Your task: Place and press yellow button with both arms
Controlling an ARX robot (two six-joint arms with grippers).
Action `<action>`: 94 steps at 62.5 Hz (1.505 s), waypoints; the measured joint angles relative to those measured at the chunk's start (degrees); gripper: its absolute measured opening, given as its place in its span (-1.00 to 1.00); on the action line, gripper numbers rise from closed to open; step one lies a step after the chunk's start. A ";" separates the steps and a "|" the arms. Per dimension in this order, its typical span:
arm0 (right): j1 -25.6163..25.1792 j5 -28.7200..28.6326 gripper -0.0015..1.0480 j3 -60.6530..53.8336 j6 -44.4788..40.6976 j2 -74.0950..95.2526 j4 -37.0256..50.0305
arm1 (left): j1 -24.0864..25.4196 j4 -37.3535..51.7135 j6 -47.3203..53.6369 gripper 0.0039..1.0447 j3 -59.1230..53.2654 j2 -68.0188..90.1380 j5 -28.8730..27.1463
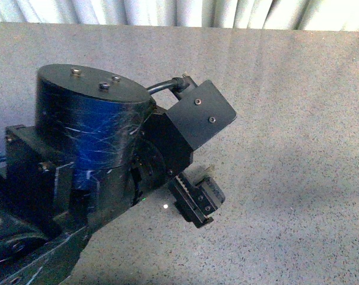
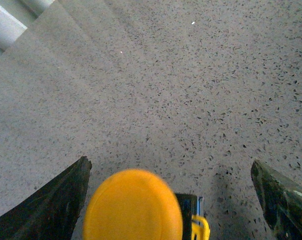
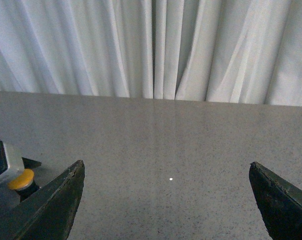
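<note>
The yellow button (image 2: 133, 205) fills the near edge of the left wrist view, its orange-yellow cap blurred, with a black, blue and yellow base (image 2: 193, 222) beside it. It lies between the wide-apart fingers of my open left gripper (image 2: 168, 161), closer to one finger (image 2: 56, 205) than to the other (image 2: 283, 200). In the front view the bulky left arm (image 1: 90, 136) hides the button, and only the gripper (image 1: 197, 202) shows, low over the table. My right gripper (image 3: 166, 164) is open and holds nothing. The button (image 3: 22, 179) appears small off to its side, under a pale part of the left arm (image 3: 6, 161).
A speckled grey tabletop (image 1: 286, 119) runs under both arms. White curtains (image 3: 155, 45) hang behind its far edge. A small bright light spot (image 3: 170, 179) lies on the surface ahead of the right gripper.
</note>
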 joint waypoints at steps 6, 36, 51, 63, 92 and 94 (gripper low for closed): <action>0.00 0.00 0.82 -0.02 0.00 0.00 0.00 | 0.87 1.81 -0.39 0.83 -3.26 -2.51 0.13; 0.00 0.00 0.82 0.00 0.00 0.00 0.00 | 24.06 -15.89 -23.82 0.83 -29.11 -50.36 12.48; 0.00 -0.13 0.82 -0.02 0.00 0.00 0.00 | 35.52 -27.54 -26.73 0.10 -35.95 -87.71 -1.60; 0.00 -0.07 0.82 0.00 0.00 0.00 0.00 | 35.56 -34.07 -26.73 -0.63 -35.95 -96.78 -1.55; 4.09 -1.20 0.82 18.69 0.83 43.17 -2.10 | 35.56 -44.28 -26.91 -0.98 -35.95 -107.43 -1.55; 4.70 -1.16 0.82 20.33 -0.09 47.36 0.28 | 35.56 -44.76 -26.91 -0.98 -35.95 -107.93 -1.55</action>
